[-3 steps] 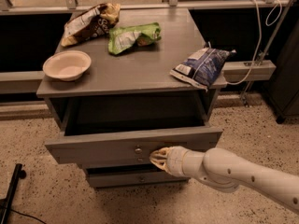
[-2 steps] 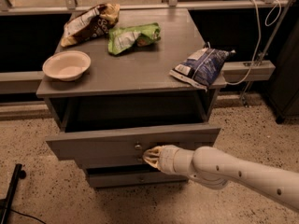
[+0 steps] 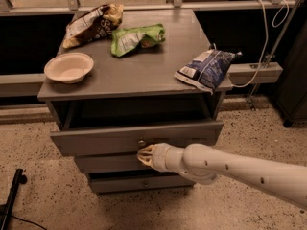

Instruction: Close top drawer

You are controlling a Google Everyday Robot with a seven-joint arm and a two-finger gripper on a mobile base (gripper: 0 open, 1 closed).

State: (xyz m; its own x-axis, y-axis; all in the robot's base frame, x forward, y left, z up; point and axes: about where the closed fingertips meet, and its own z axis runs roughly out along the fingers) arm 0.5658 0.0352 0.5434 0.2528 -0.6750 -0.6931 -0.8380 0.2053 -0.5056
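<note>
Top drawer [image 3: 96,140]: grey painted wood, long flat front, small round metal knob [image 3: 142,142]; part-open beneath the bench [image 3: 144,73] top, less far out than a second ago. Pincer [image 3: 145,155]: cream, tapered, on a smooth white arm [image 3: 230,169], against the front just below the knob; it is shut.

Wide grey wooden top drawer [image 3: 96,140], small round metal knob [image 3: 142,141] centred; partly open, level; gripper [image 3: 144,156] just below the knob.
</note>
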